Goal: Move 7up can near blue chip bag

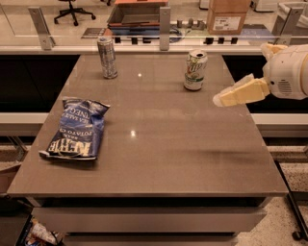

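The 7up can (195,70), short and white with green markings, stands upright at the back right of the brown table (159,144). The blue chip bag (74,128) lies flat at the table's left side, far from the can. My gripper (222,99) reaches in from the right edge, its cream fingers pointing left, a little to the right of and in front of the can, not touching it. It holds nothing.
A taller slim silver-grey can (107,57) stands at the back left of the table. Behind the table runs a railing with metal posts (164,21), and a cardboard box (228,14) sits beyond it.
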You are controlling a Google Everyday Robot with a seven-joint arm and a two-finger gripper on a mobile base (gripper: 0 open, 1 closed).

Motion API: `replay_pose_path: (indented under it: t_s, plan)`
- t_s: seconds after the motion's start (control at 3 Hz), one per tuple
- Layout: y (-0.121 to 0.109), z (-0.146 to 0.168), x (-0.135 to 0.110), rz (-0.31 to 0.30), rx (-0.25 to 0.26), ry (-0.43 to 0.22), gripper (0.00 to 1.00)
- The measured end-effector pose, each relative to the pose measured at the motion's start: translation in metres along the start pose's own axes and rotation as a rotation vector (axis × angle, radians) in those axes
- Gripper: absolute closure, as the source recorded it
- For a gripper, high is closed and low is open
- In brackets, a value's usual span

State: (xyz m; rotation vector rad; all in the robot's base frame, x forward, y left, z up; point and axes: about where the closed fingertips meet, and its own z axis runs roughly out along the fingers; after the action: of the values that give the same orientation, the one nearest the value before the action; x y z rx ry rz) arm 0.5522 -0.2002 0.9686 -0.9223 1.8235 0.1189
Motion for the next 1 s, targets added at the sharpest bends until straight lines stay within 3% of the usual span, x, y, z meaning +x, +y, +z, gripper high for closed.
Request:
replay_pose_path:
  t_s: [0.67, 1.0]
  plan:
    - [-0.014, 0.045, -0.003, 0.105, -0.021, -0.202, 0.00]
    - [-0.023, 0.068, 0.000, 0.154, -0.035, -0.266, 0.00]
